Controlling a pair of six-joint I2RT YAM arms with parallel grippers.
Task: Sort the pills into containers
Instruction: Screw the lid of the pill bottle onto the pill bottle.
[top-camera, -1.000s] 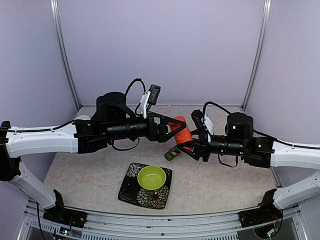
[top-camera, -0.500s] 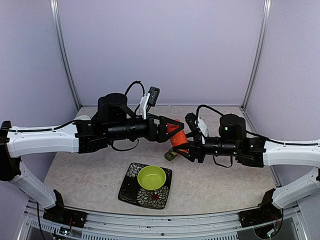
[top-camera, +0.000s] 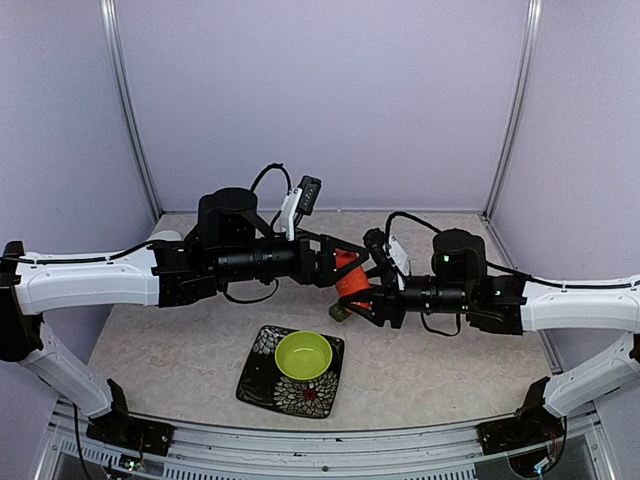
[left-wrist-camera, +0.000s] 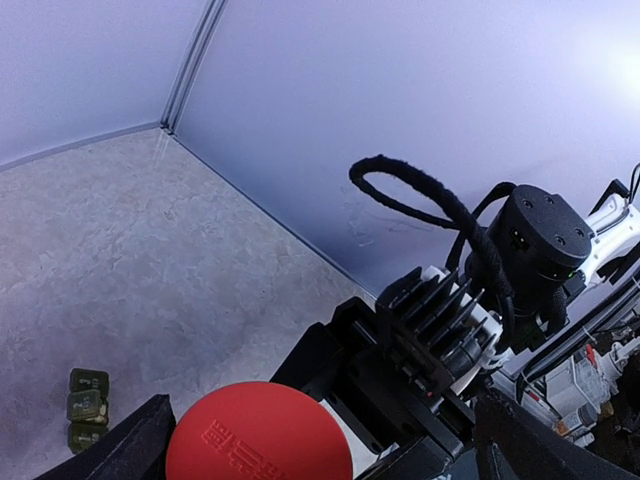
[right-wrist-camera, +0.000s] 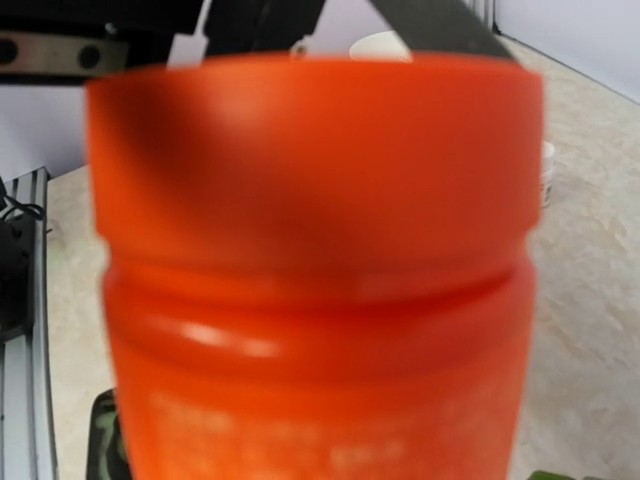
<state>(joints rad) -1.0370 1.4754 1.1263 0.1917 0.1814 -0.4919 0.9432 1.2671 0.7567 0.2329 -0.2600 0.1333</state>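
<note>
Pillbox (left-wrist-camera: 88, 408): small dark green plastic strip of three square lidded compartments. It lies flat on the worktop (top-camera: 180, 350), all lids down. From above it shows only in part, under the right hand and near the far right corner of the plate.

Orange bottle (top-camera: 350, 276): translucent orange plastic, cylindrical, with a raised ring below the neck. It is held tilted above the worktop, directly over the pillbox area. Its red cap (left-wrist-camera: 258, 445) is round and smooth-topped, with embossed lettering too small to read; the cap is on.

Right hand (top-camera: 360, 292): grasping the orange bottle by its body. The bottle fills the right wrist view, blurred.

Left hand (top-camera: 355, 264): released, black fingers spread wide on either side of the red cap. One finger sits just beside the cap; the other is well apart from it.

Worktop: beige, mottled, stone-like surface.

Bowl (top-camera: 304, 355): lime-green, round, glossy. It stands on a square black plate (top-camera: 262, 385) with a white floral pattern, near the front edge and apart from the pillbox.
</note>
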